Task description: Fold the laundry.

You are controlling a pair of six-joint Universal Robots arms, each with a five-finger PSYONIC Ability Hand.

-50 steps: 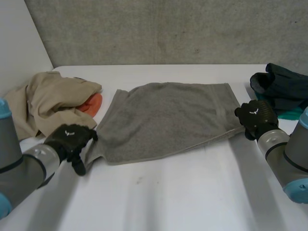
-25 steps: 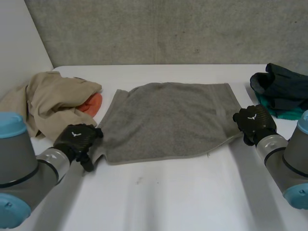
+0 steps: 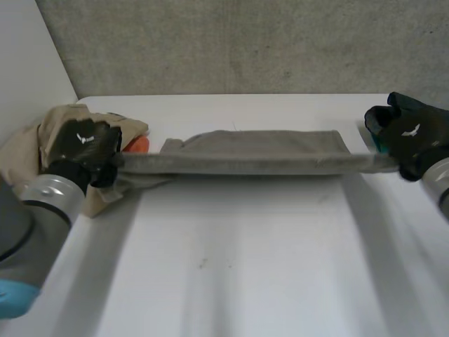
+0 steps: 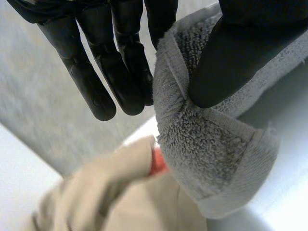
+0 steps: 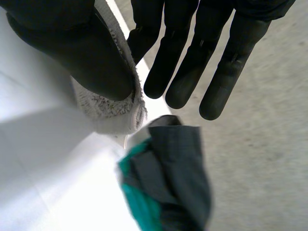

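In the head view, the grey towel [image 3: 259, 163] is stretched tight between the two hands. Its near edge is up off the white table [image 3: 231, 267], and its far part seems to lie on the table behind. The left hand [image 3: 85, 144] has one near corner, just in front of a heap of beige clothes [image 3: 31, 151]. The right hand [image 3: 410, 133] has the other near corner, at the right side of the table.

In the left wrist view, the thumb [image 4: 240, 53] pinches the towel's corner against the side of the straight fingers [image 4: 120, 72]. The hemmed end droops below the pinch. The beige clothes lie underneath, with an orange piece [image 4: 159, 162] peeking out.

In the right wrist view, it is the same kind of hold. The thumb presses the towel's corner against the nearest finger, and the other fingers point straight out. A dark and green garment [image 5: 168, 187] lies on the table beyond the fingertips.

This looks to me like the first fold, bringing the near edge over to the far one. The next move would call for carrying both corners across together, keeping them level and the towel taut. They should then come down so the edges line up before either pinch lets go. Neither hand should drag into the heaps at the sides.
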